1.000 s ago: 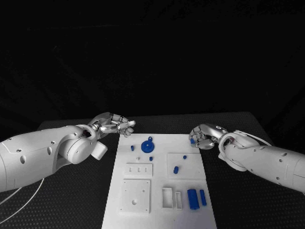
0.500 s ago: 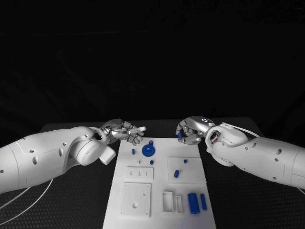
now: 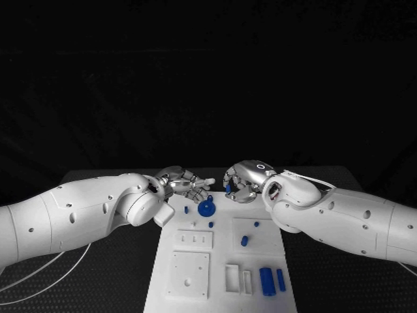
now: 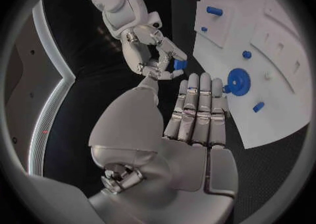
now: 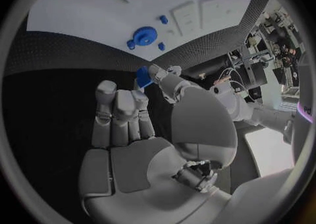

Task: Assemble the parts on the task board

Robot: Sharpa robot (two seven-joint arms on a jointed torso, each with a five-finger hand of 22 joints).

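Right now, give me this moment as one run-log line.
right hand: pinches small blue part | left hand: open, holds nothing | task board: blue gear on it

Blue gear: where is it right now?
In the head view the blue gear sits on the task board near its far end, toward the left, just below the left hand.
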